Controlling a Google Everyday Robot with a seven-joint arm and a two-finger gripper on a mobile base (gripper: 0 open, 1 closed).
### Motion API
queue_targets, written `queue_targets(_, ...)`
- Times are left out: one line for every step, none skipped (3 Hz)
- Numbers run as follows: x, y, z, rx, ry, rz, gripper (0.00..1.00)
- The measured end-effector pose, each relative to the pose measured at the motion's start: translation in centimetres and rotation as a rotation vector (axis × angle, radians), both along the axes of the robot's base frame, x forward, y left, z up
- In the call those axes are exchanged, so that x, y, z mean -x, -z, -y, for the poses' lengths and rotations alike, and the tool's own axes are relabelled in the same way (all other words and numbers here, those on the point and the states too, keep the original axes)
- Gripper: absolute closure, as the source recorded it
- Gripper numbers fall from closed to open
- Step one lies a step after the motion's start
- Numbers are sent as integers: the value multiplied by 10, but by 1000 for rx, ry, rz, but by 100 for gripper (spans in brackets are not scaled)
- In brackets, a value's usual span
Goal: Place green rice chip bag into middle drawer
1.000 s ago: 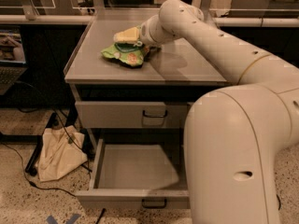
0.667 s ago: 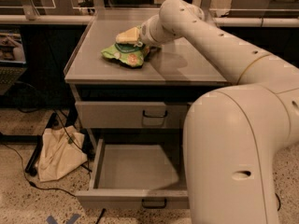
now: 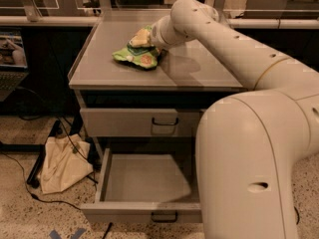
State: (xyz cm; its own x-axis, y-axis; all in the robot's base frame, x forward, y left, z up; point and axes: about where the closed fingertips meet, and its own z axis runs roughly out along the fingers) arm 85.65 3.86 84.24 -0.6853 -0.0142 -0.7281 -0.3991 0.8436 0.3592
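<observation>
The green rice chip bag [image 3: 135, 57] lies crumpled on the grey cabinet top [image 3: 199, 71], left of centre. My gripper [image 3: 141, 38] is right on the bag's upper back part, reaching in from the right at the end of my long white arm [image 3: 224, 39]. The middle drawer [image 3: 142, 214] is the lower of the two visible drawers. It is pulled out wide open and its grey floor is bare. The like drawer above it [image 3: 124, 122] is shut.
A beige cloth bag [image 3: 62, 166] and dark cables [image 3: 20, 176] lie on the speckled floor left of the cabinet. A laptop [image 3: 10, 59] stands at the far left. My arm's bulky white body [image 3: 244, 168] covers the right of the drawers.
</observation>
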Motion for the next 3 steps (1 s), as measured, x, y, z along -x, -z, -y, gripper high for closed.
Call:
queue_targets(0,0,0,0,0,0,87)
queue_targets(0,-3,0,0,0,0,100)
queue_targets(0,-8,0,0,0,0,100)
